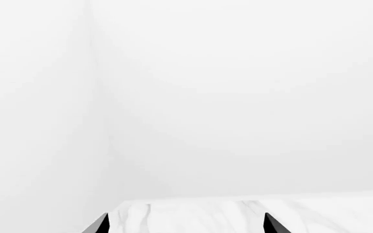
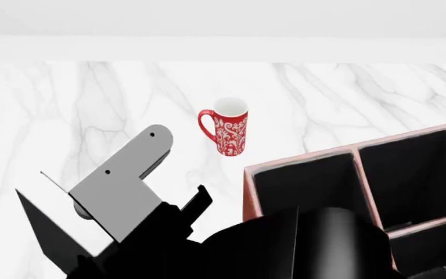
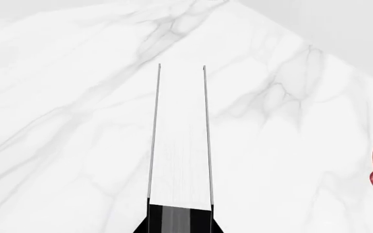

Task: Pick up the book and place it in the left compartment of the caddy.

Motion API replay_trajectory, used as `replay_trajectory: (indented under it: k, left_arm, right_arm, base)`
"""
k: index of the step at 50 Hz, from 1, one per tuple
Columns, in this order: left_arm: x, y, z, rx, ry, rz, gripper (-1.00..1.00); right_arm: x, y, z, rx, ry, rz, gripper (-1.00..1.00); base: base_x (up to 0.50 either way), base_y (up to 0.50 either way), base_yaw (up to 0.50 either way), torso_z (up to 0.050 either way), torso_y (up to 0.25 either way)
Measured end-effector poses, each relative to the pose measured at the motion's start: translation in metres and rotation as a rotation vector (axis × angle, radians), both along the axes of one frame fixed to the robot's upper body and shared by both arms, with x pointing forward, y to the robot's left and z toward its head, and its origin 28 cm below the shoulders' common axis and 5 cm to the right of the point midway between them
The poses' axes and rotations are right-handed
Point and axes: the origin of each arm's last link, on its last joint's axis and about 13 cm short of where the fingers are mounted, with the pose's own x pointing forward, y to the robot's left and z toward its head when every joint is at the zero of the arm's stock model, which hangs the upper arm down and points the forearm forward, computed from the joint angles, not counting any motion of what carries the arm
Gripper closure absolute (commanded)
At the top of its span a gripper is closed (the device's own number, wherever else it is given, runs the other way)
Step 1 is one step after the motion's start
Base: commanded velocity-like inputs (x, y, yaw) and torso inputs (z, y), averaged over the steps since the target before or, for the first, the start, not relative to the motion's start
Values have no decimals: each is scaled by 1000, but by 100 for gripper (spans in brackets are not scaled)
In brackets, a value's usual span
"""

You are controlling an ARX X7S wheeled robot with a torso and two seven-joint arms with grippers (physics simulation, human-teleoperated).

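Left wrist view: only the left gripper's two dark tips show, set apart over the marble table, holding nothing.

Head view: the black book is raised beside the caddy; the red mug stands beyond.

Right wrist view: the right gripper clamps the book's white page edge, which extends straight out from its tips.

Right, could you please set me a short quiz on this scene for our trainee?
1. True or false: the mug stands upright on the table.
2. What does the right gripper hold? A) the mug B) the book C) nothing
3. Fill in: the left fingers stand ____, with nothing between them.

Key: 1 true; 2 B; 3 apart.
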Motion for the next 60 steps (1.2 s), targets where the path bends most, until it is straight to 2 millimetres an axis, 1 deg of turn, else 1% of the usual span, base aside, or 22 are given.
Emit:
replay_trajectory:
  k: [25,38,60]
  left_arm:
    - [0,0,0,1,3,0,-100]
    - [1,0,-1,2,4,0,-100]
    - [1,-1,-1,4,8,2,-100]
  right_arm:
    - [-31,-15,47,9,-51,-73,100]
    - [-42,-26,61,20,-56,-130,100]
    - [-52,-47,82,38,-43,-275,100]
  base:
    - [0,0,0,0,1]
    - [0,0,0,0,2]
    - [0,0,0,1,1]
